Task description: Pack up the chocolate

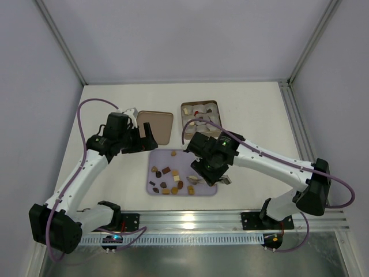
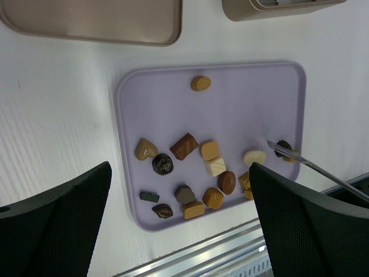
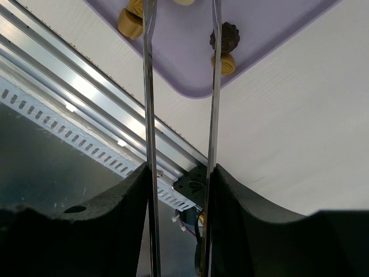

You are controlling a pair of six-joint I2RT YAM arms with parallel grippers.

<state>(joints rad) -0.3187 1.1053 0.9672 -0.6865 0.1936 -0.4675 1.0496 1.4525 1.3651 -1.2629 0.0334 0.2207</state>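
The chocolate (image 2: 184, 146) lies loose on a lavender tray (image 1: 190, 157) in the middle of the white table (image 1: 253, 115), low in the overhead view. Most pieces crowd the tray's lower half. One round caramel piece (image 2: 200, 83) sits alone near its upper edge in the left wrist view.

In that same view, the dark brown rectangular piece has its long axis on a diagonal, lower left to upper right. The cream oval (image 2: 253, 157) lies nearly level, its right end slightly raised. A small dark bar (image 2: 149, 197) at the lower left of the tray lies level too. The brown oval (image 2: 226, 182) stands closer to upright in the frame.

The left gripper (image 2: 180, 170) hangs above the tray with its two black fingers (image 2: 63, 225) spread wide, holding nothing.

The right gripper (image 2: 272, 146) carries two thin metal blades (image 3: 147, 86). They stand apart, roughly parallel, over the tray's right-hand corner. I see no piece pinched between them, though the right wrist view cuts off their tips. From the left wrist view the tips end just beside a dark fluted round piece (image 3: 226, 37), which has a caramel piece (image 3: 223, 62) touching it.

Above the tray in the overhead view sit a gold-brown tin (image 1: 183, 118) holding white paper cups (image 1: 203, 121) and, to its left, the lid (image 1: 155, 127).
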